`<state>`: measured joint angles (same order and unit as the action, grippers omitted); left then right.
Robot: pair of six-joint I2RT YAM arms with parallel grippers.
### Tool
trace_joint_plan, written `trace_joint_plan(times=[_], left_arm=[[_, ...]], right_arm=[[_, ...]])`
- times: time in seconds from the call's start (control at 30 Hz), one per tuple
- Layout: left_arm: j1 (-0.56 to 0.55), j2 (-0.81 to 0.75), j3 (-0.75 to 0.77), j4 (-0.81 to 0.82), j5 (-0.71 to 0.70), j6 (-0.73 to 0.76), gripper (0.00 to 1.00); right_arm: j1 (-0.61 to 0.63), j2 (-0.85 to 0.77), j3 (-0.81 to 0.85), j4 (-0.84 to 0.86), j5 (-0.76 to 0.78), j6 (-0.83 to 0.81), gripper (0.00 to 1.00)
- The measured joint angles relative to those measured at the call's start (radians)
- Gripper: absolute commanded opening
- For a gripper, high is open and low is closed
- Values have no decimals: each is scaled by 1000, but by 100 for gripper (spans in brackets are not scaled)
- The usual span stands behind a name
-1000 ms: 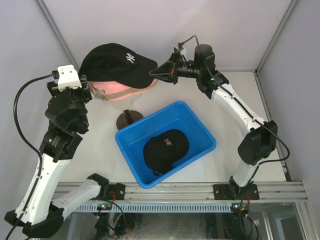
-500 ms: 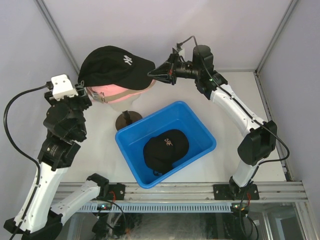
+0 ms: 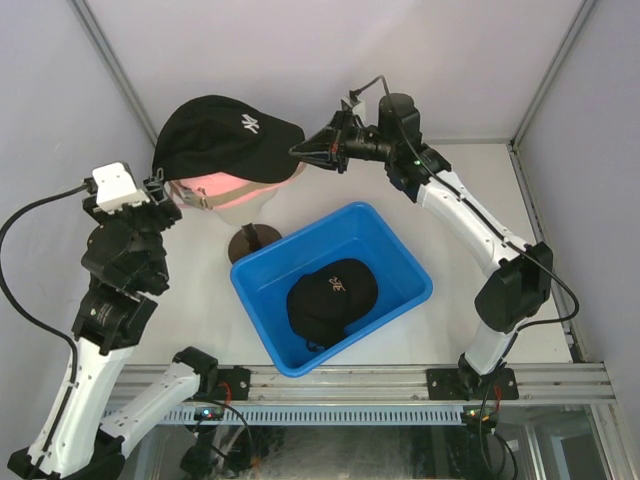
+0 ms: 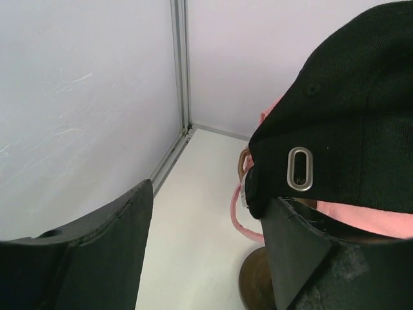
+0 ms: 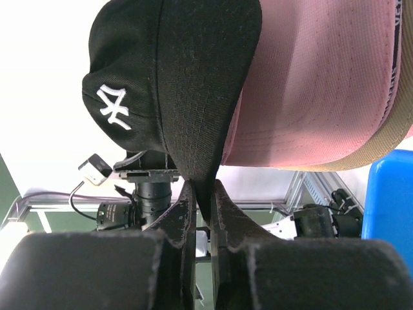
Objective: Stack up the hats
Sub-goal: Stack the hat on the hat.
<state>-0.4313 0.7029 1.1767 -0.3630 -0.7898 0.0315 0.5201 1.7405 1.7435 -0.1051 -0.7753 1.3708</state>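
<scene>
Black NY cap [image 3: 215, 135] over pink cap [image 3: 225, 188]; right claw [image 5: 203, 194] pinches brim [image 5: 197, 97]; left claw [image 4: 203, 258] wide.

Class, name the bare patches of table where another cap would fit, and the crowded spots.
Bare: white table between the left arm and blue plastic bin; the far-right corner beyond the right arm. Crowded: far left, around the stacked fabric caps, where both arms reach.

White NY logo [image 3: 246, 122] on black cap [image 3: 205, 140]
</scene>
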Motion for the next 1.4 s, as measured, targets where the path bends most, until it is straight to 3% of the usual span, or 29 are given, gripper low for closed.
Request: trace_joint_plan(times=[0.93,1.23,1.4], left_arm=[[14,-95,-32,-67,-18,-7,75],[14,-95,-26,-58,94,-52,82],[14,-59,61,-62,180,-86,87]], right_arm=[[11,-16,-24,-21,60,4,0],[10,-33,-30,-45,59,4,0],[9,-33,-30,-49,52,4,0]])
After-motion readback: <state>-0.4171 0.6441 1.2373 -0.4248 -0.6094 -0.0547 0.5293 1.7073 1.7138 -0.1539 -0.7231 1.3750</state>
